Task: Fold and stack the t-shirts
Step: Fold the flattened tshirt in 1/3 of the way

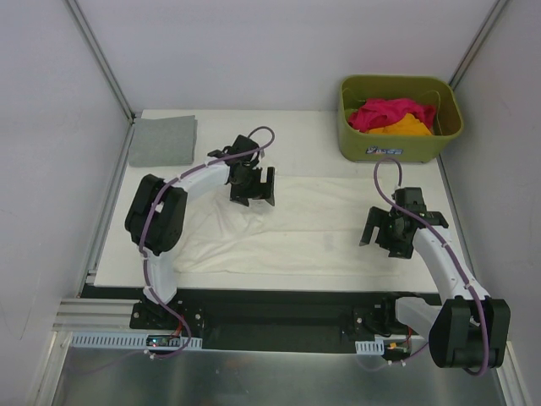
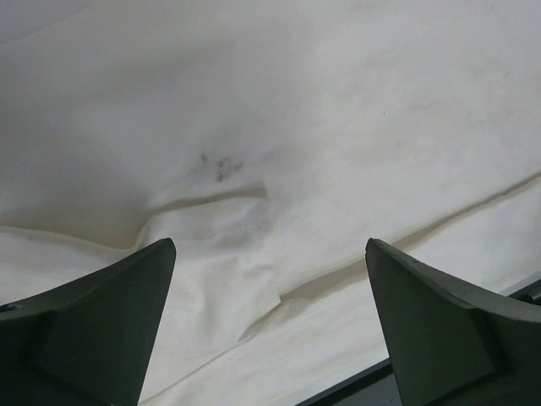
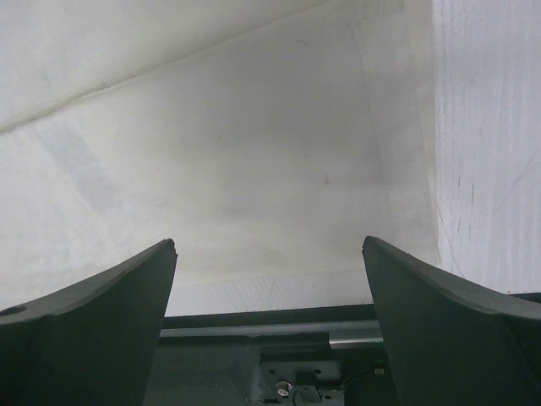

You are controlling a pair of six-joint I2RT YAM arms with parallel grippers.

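Note:
A large cream-white t-shirt (image 1: 304, 230) lies spread flat across the middle of the table, with a folded edge and creases showing in the left wrist view (image 2: 338, 127). My left gripper (image 1: 254, 193) is open and empty, just above the shirt's upper left part (image 2: 270, 247). My right gripper (image 1: 382, 235) is open and empty over the shirt's right end (image 3: 269, 247), where smooth cloth (image 3: 237, 152) shows. A grey t-shirt (image 1: 162, 140) lies folded at the back left. Magenta-pink (image 1: 385, 112) and orange (image 1: 401, 127) t-shirts sit bunched in the basket.
The olive-green basket (image 1: 351, 139) stands at the back right corner. The white table top (image 1: 296, 135) is bare behind the shirt and shows right of it (image 3: 490, 152). The dark front rail (image 3: 254, 326) runs along the near edge. Walls close in the sides.

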